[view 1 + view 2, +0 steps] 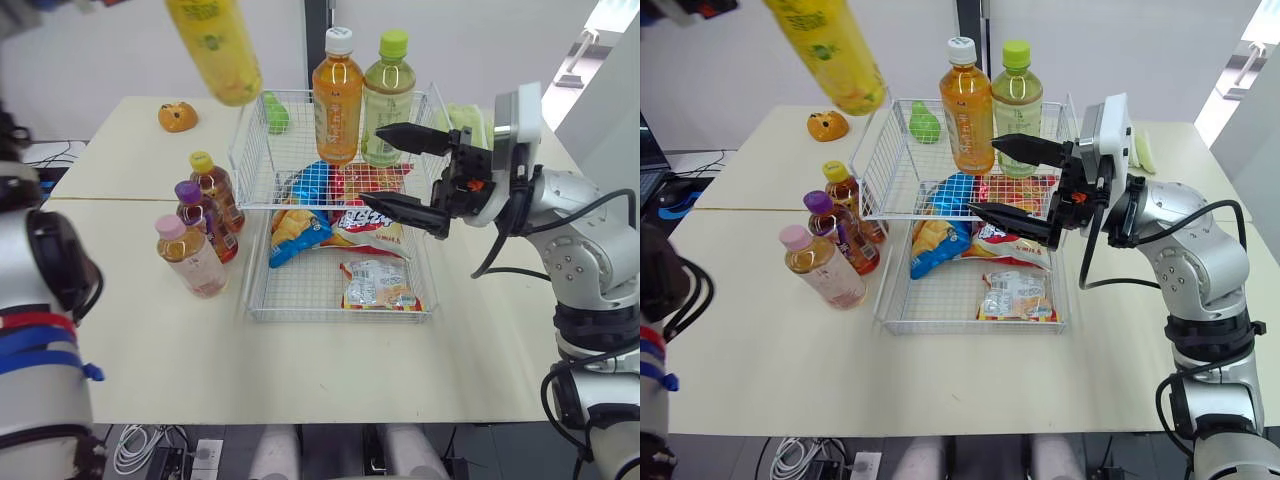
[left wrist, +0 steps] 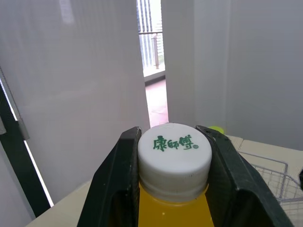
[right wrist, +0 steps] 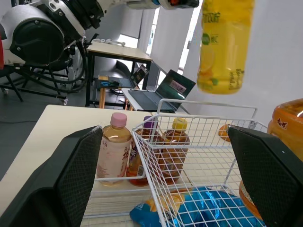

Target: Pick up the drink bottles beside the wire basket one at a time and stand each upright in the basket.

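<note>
Two drink bottles stand upright side by side at the back of the wire basket [image 1: 340, 317], top centre of the frame: an amber bottle [image 1: 337, 95] with a white cap and a pale green bottle [image 1: 388, 100] with a green cap. Three more stand close together on the bench [image 1: 150, 340] just beside the basket's left wall, at middle left. These are a yellow-capped bottle [image 1: 215, 188] at the back, a purple-capped bottle [image 1: 205, 220] in front of it, and a pink-capped bottle [image 1: 190, 258] nearest the front. A yellow juice bottle [image 1: 215, 45] hangs tilted in the air at the upper left, its lower end over the basket's back left corner. The left gripper [image 2: 168, 130] holds it, black fingers [image 2: 118, 165] clamped on either side of its neck at the white cap [image 2: 174, 149]. The right gripper [image 1: 371, 164] hovers over the right half of the basket at centre right, its fingers wide apart and empty. Snack packets [image 1: 378, 283] lie on the basket's floor. A small orange object [image 1: 177, 116] sits on the bench at upper left, well apart from the basket.
</note>
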`<state>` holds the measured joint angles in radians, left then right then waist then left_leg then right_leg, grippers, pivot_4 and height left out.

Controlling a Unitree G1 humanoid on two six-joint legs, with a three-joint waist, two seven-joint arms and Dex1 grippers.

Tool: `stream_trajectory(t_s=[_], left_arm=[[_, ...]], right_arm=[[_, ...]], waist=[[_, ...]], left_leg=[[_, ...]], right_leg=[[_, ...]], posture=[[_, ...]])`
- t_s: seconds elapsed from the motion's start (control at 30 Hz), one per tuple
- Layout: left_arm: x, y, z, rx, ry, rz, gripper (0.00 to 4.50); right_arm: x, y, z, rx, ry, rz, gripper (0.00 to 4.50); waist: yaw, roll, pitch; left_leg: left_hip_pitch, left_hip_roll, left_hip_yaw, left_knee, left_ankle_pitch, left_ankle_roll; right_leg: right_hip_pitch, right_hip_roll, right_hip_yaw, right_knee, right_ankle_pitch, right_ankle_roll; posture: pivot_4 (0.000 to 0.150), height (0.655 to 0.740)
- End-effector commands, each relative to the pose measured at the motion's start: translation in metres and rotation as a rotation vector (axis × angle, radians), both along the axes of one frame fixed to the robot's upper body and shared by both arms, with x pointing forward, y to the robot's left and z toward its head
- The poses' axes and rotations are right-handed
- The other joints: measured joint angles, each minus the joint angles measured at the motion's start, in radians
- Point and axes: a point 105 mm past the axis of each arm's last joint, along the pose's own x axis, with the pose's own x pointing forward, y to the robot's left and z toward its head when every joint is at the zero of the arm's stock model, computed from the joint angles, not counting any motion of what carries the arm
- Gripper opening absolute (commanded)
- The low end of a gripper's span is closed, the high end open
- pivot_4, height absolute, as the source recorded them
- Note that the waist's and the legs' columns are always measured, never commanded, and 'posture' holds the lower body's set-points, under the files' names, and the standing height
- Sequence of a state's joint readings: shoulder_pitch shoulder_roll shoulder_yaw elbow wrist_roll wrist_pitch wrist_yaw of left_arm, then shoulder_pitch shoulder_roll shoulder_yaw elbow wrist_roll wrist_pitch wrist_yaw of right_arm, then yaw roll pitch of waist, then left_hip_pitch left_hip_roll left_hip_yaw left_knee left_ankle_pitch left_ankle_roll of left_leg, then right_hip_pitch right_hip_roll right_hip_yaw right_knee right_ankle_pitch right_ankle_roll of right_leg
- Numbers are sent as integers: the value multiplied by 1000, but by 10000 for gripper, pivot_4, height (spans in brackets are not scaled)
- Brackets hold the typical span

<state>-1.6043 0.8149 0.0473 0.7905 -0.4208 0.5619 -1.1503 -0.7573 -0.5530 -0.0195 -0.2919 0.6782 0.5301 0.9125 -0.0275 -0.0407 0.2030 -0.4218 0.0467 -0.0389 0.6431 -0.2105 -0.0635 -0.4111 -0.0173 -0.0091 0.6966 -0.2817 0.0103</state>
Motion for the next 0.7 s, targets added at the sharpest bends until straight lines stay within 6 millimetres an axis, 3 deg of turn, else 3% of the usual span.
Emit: stream_trajectory(t_s=[0.03, 0.27, 0.7], left_arm=[[0, -13, 21, -19, -114, -5, 13520], [22, -41, -9, 12, -28, -76, 13520], [44, -53, -47, 23, 35, -82, 13520]], right_arm=[[-9, -9, 13, 14, -69, -43, 45000], [-14, -16, 13, 14, -65, -87, 45000], [-21, -21, 15, 9, -60, -116, 45000]], waist=[[0, 0, 0], [-6, 0, 0], [-2, 0, 0]], left_leg=[[-1, 0, 0, 0, 0, 0], [-10, 0, 1, 1, 0, 0], [-10, -1, 1, 2, 0, 0]], right_leg=[[-1, 0, 0, 0, 0, 0], [-11, 0, 1, 2, 0, 0], [-10, 0, 0, 1, 0, 0]], posture=[[1500, 7400], [1500, 7400], [1500, 7400]])
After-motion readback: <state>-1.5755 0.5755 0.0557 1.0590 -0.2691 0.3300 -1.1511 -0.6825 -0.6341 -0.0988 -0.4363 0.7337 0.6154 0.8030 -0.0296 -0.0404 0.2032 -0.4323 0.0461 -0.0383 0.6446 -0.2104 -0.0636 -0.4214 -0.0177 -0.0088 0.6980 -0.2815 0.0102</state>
